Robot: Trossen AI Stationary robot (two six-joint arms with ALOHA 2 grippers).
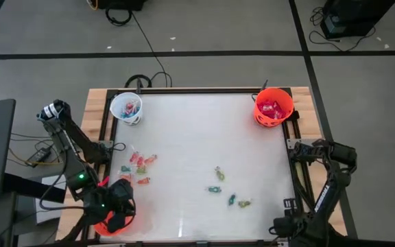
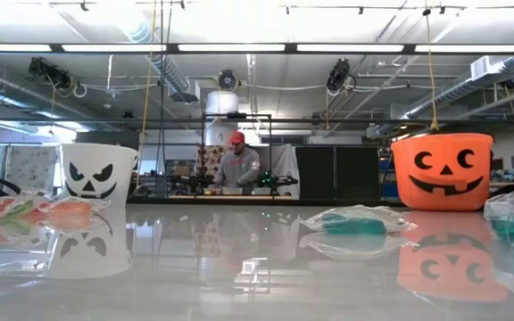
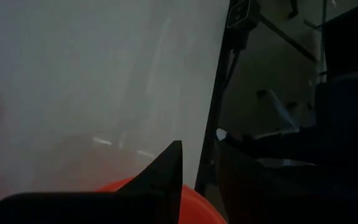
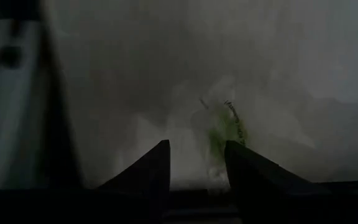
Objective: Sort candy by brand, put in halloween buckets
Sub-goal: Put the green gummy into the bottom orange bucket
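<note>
A white bucket (image 1: 126, 108) holding blue sweets stands at the far left corner, and an orange bucket (image 1: 273, 108) with red packets stands at the far right. Another orange bucket (image 1: 105, 229) sits at the near left corner. My left gripper (image 1: 114, 211) hangs over it, slanting down, fingers slightly apart with nothing between them (image 3: 197, 142). Orange-red candy (image 1: 139, 168) lies left of centre, and green candy (image 1: 218, 173) lies right of centre. My right gripper (image 1: 283, 225) points down at the near right corner, open (image 4: 196, 146), with a green candy (image 4: 225, 127) at its fingertips. My right gripper stands with its fingers apart and the green candy just past their tips, nearer one finger (image 4: 232, 155). I cannot tell whether that finger touches it.
A black rail (image 1: 288, 171) runs along the table's right edge, close to my right gripper. More green candy (image 2: 357, 221) lies near the front. A person (image 2: 236, 165) stands in the room behind the table, and cables (image 1: 142, 81) lie beyond the far edge.
</note>
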